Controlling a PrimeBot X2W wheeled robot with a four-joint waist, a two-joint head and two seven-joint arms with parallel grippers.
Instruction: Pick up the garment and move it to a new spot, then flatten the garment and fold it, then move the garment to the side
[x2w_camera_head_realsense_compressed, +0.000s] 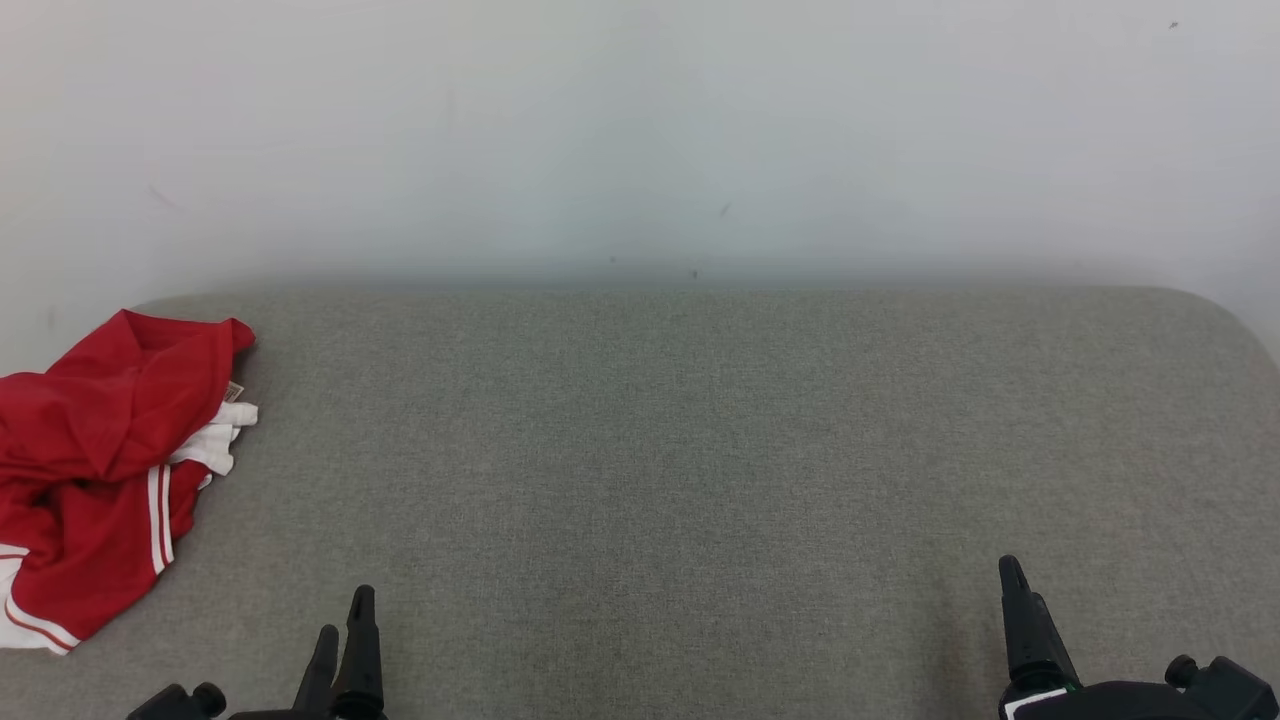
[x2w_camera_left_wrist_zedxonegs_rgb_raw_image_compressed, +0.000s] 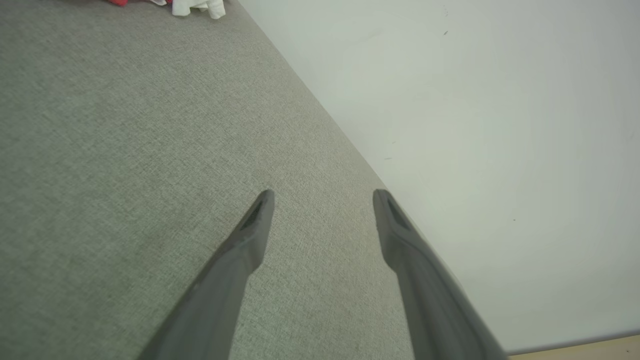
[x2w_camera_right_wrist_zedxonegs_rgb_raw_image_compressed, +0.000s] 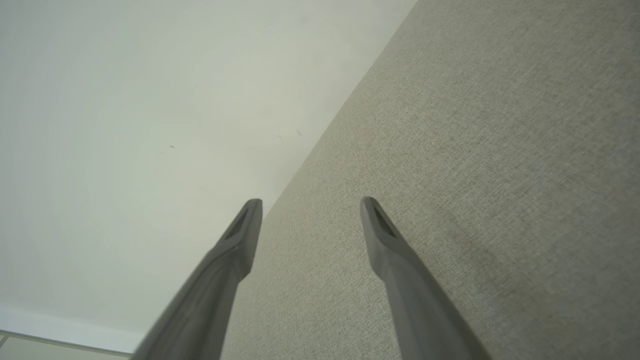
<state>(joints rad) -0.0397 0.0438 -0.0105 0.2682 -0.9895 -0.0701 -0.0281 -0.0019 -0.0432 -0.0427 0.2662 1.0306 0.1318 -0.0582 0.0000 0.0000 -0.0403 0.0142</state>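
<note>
A crumpled red garment (x2w_camera_head_realsense_compressed: 95, 470) with white stripes and white trim lies in a heap at the far left of the grey fabric table (x2w_camera_head_realsense_compressed: 700, 450). A small bit of its white and red cloth (x2w_camera_left_wrist_zedxonegs_rgb_raw_image_compressed: 197, 7) peeks in at the top of the left wrist view. My left gripper (x2w_camera_head_realsense_compressed: 343, 625) sits low at the front left, well right of the heap, open with nothing between its fingers (x2w_camera_left_wrist_zedxonegs_rgb_raw_image_compressed: 252, 230). At the front right, far from the garment, my right gripper (x2w_camera_head_realsense_compressed: 1015, 580) is open and holds nothing, its fingers (x2w_camera_right_wrist_zedxonegs_rgb_raw_image_compressed: 245, 235) spread over bare table.
A pale wall (x2w_camera_head_realsense_compressed: 640, 130) rises right behind the table's far edge. The table's far right corner (x2w_camera_head_realsense_compressed: 1225, 315) is rounded. A strip of light floor (x2w_camera_left_wrist_zedxonegs_rgb_raw_image_compressed: 585, 350) shows past the wall's base in the left wrist view.
</note>
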